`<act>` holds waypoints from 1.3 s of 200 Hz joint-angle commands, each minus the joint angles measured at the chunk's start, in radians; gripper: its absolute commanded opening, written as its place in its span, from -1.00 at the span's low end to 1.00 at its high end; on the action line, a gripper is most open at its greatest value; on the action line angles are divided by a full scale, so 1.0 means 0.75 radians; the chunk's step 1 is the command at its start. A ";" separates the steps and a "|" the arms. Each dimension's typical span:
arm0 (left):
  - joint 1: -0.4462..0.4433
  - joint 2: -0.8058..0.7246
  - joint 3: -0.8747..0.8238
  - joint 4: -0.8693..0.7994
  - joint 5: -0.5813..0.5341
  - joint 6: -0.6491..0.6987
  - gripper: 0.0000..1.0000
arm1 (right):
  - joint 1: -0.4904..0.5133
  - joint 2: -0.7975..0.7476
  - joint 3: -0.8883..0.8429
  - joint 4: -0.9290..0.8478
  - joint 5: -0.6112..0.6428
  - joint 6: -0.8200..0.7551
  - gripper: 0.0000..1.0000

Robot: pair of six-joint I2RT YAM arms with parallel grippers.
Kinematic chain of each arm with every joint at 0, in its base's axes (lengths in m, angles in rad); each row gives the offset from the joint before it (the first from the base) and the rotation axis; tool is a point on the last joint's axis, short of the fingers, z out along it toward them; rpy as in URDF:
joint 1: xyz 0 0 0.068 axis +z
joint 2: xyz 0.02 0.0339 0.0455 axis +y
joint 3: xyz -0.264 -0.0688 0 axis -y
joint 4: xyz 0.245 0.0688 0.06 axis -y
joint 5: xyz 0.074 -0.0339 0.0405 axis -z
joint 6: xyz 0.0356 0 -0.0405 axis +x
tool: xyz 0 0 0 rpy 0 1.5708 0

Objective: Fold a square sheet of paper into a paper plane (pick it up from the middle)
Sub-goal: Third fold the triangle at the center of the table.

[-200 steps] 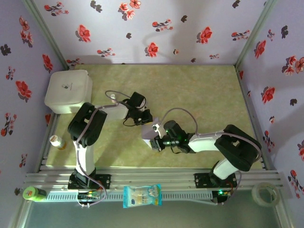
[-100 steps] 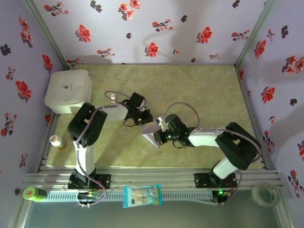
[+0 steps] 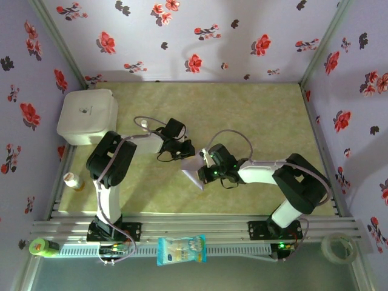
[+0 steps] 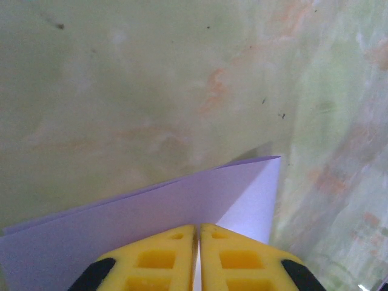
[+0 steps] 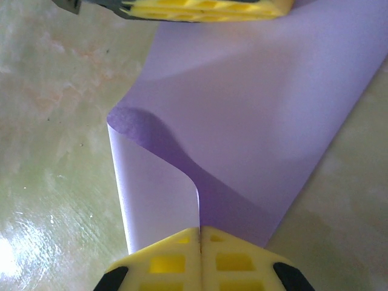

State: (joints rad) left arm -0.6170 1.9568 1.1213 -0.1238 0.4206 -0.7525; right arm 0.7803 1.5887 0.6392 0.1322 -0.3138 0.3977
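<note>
Square sheet of paper: thin, pale lilac, near the middle of the tabletop, pinched between the two arms and seemingly raised a little off the surface. Probably almost weightless, floppy, easy to crease or tear; bent over into a soft curl just beside the right gripper. Smooth enough to slip, so best taken at an edge with flat pressure, never tugged from both ends at once. Clamped at one edge by the left gripper, jaws pressed together with only paper between; clamped at the curled edge by the right, jaws likewise closed on it. Underneath, a glossy green-marbled top: hard, flat, good for pressing folds. Further out: white rounded box far left, small bottle at the left rim, blue-and-white packet on the front rail, tape roll near right. All around, lilac walls with red flowers.
</note>
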 commanded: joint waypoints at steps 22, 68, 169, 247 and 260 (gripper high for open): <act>-0.007 0.009 -0.041 -0.055 -0.047 -0.003 -0.78 | -0.020 -0.007 0.053 -0.094 0.039 0.025 -1.00; -0.006 0.015 -0.039 -0.057 -0.047 -0.004 -0.77 | -0.024 -0.006 0.069 -0.111 0.061 0.035 -1.00; -0.008 0.015 -0.047 -0.056 -0.047 -0.003 -0.78 | -0.026 0.018 0.109 -0.169 0.062 0.030 -1.00; -0.008 0.016 -0.047 -0.052 -0.047 -0.007 -0.77 | -0.026 0.019 0.119 -0.211 0.083 0.013 -1.00; -0.008 0.017 -0.046 -0.052 -0.047 -0.007 -0.78 | -0.026 0.024 0.117 -0.207 0.084 0.015 -1.00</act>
State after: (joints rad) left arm -0.6178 1.9568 1.1172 -0.1127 0.4210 -0.7525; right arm 0.7700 1.5909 0.7048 -0.0029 -0.2680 0.4046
